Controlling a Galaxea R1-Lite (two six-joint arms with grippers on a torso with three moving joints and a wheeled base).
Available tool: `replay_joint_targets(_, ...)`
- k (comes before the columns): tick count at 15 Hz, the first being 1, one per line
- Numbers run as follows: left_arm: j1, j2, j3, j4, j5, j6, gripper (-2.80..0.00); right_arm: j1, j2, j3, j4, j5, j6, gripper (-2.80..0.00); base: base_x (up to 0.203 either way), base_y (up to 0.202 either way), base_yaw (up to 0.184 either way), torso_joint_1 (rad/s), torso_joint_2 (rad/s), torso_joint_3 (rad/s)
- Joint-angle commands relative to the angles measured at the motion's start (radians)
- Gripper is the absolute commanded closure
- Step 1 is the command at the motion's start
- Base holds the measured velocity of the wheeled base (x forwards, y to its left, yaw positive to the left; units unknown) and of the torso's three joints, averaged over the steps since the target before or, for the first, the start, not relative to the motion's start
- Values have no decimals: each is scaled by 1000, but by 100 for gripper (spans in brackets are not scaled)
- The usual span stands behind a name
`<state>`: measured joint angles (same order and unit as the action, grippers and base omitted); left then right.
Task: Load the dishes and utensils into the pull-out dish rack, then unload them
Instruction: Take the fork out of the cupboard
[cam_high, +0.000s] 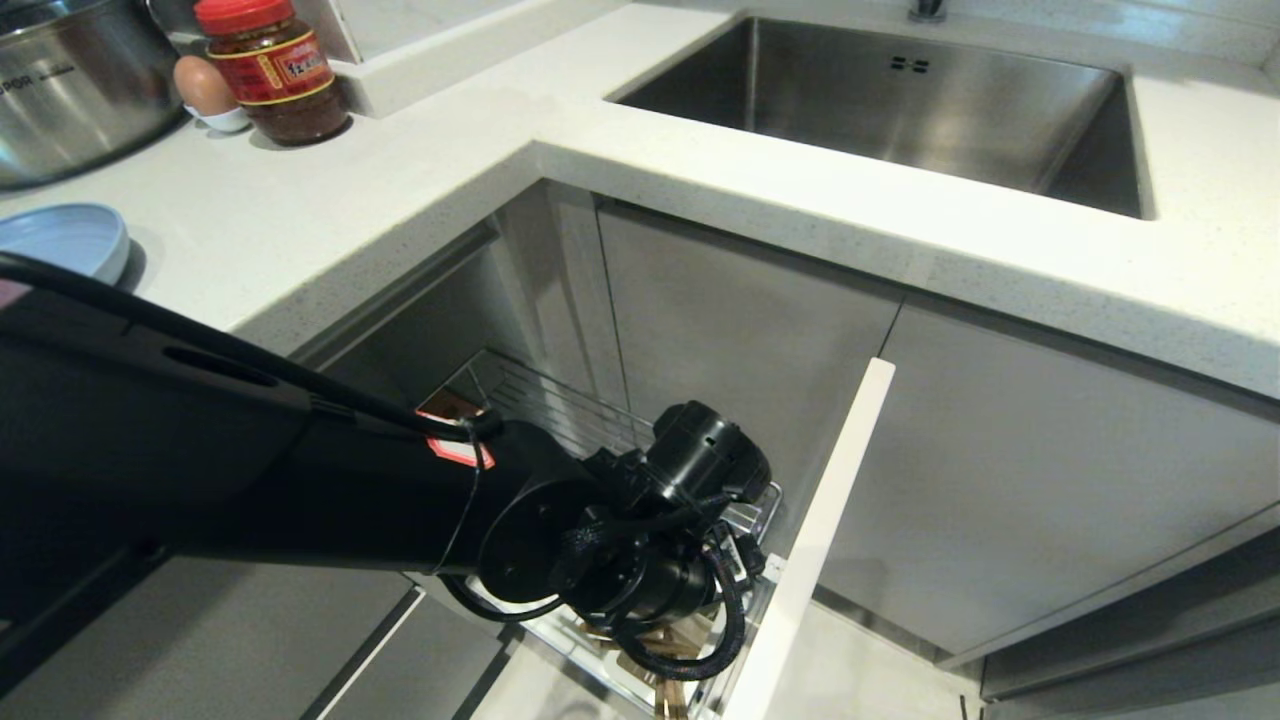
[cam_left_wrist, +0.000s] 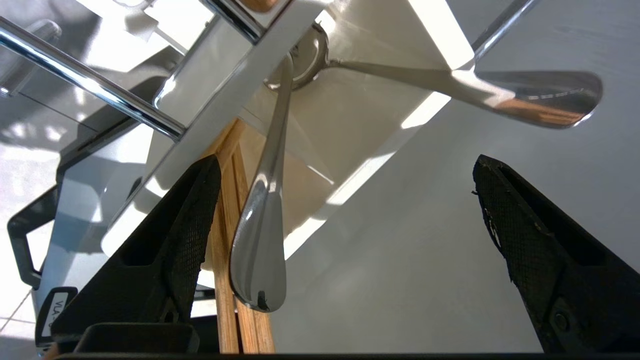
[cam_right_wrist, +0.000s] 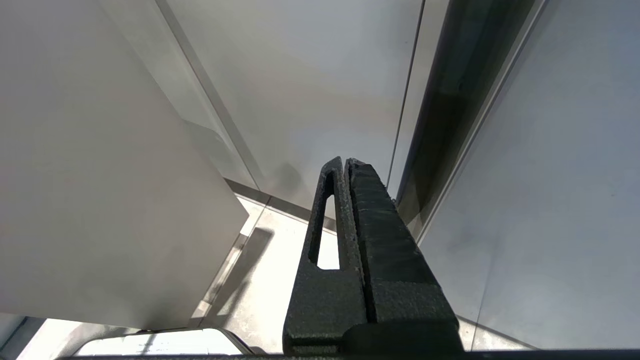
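At the far left of the head view I see the round, shallow light-blue plate (cam_high: 62, 238) resting on the white speckled countertop (cam_high: 420, 180), not in the rack. The pink bowl is not in view.

Below the counter edge, the chrome wire pull-out dish rack (cam_high: 560, 405) stands drawn out, with its narrow white front panel (cam_high: 820, 540) to the right. My left arm reaches down into the rack's near end, and it hides most of the basket from the head camera.

In the left wrist view the left gripper (cam_left_wrist: 345, 210) stands with its jaws spread as wide as they go, holding nothing. Between them hang the handle of the slim silver metal fork (cam_left_wrist: 260, 240) and, just beside it, the pair of light wooden chopsticks (cam_left_wrist: 235, 280), all standing in the white plastic utensil cup (cam_left_wrist: 345, 125). A second silver metal handle (cam_left_wrist: 530, 92) leans out far to the right.

The right gripper (cam_right_wrist: 350, 210) is parked low beside the cabinet fronts, its jaws pressed together and empty.

Risks, as I judge them:
- The fork handle lies close to the left finger (cam_left_wrist: 190, 220), not centred. Closing from here may push it aside or trap the chopsticks with it.
- The polished handle is likely to slip in a shallow pinch.
- The chrome rail is near, so a skewed lift may snag the rack.
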<state>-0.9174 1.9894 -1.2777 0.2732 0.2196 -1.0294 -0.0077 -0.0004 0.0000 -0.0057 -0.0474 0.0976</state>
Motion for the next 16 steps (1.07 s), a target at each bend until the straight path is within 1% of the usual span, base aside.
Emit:
replay_joint_targets(1, 0, 8, 0, 1, 3, -6, -280, 0, -4, 0, 0, 0, 1, 0, 0, 0, 0, 0, 0, 0)
replay_joint_targets(9, 6, 16, 0, 1, 5, 1, -280, 0, -4, 0, 0, 0, 1, 0, 0, 0, 0, 0, 0, 0)
replay_joint_targets(10, 6, 16, 1, 1, 10, 17, 0, 0, -4, 0, 0, 0, 1, 0, 0, 0, 0, 0, 0, 0)
replay_joint_targets(12, 7, 17, 0, 3, 40, 17, 0, 0, -4, 0, 0, 0, 1, 0, 0, 0, 0, 0, 0, 0)
replay_joint_targets(16, 6, 23, 0, 3, 41, 17, 0, 0, -4, 0, 0, 0, 1, 0, 0, 0, 0, 0, 0, 0)
